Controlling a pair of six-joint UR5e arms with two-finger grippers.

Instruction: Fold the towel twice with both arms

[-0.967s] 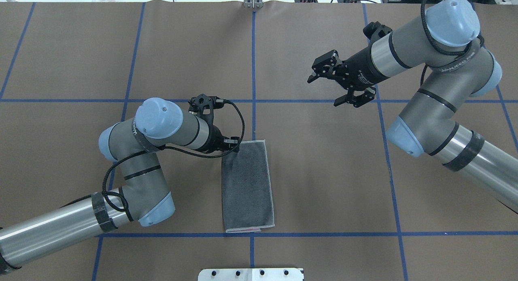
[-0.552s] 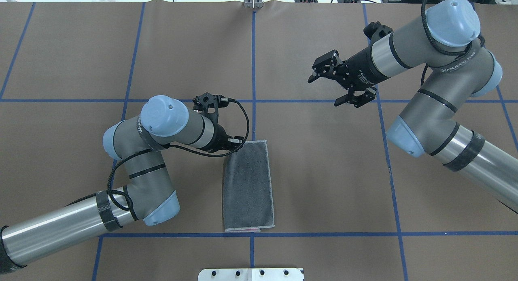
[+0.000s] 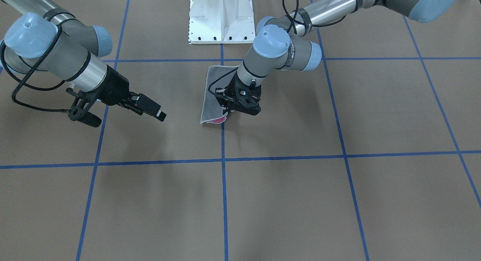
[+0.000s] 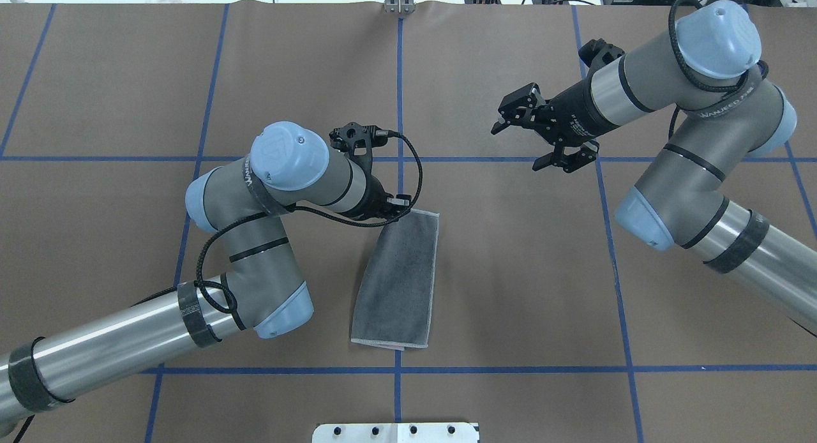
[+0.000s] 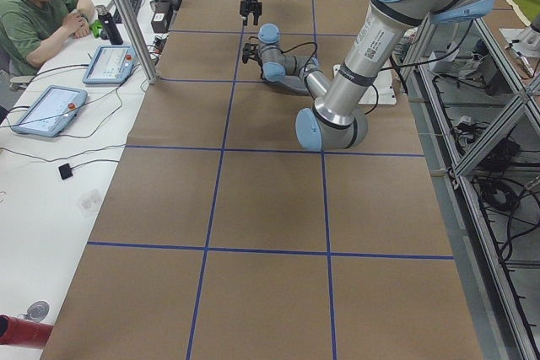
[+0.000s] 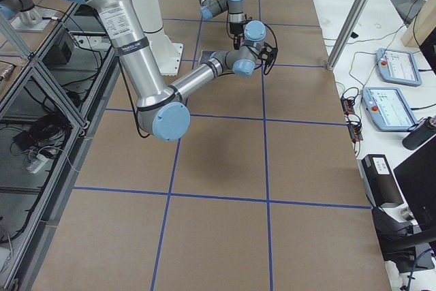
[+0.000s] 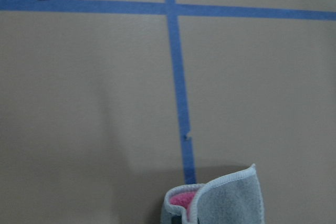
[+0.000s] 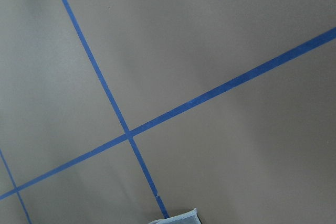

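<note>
You will find the small square terry towel [image 4: 397,283], dark grey face up with a light grey stitched border, lying folded into a long strip near the middle of the brown paper-covered counter [image 4: 510,290]. Its near short edge sits just short of the blue tape line [image 4: 510,369] closest to the robot's base, and a sliver of pink shows along that edge. Toward its far end the strip leans to the robot's right.

The left tool [image 3: 229,111] is down at the strip's far left corner and closed on it. That corner is raised off the counter and curled, and the left wrist view shows the pink inner face there. The rest of the towel lies flat.

The right tool [image 4: 517,148] hangs above the counter, well apart from the towel, beyond it and to the robot's right. Its jaws are spread wide and hold nothing.
</note>
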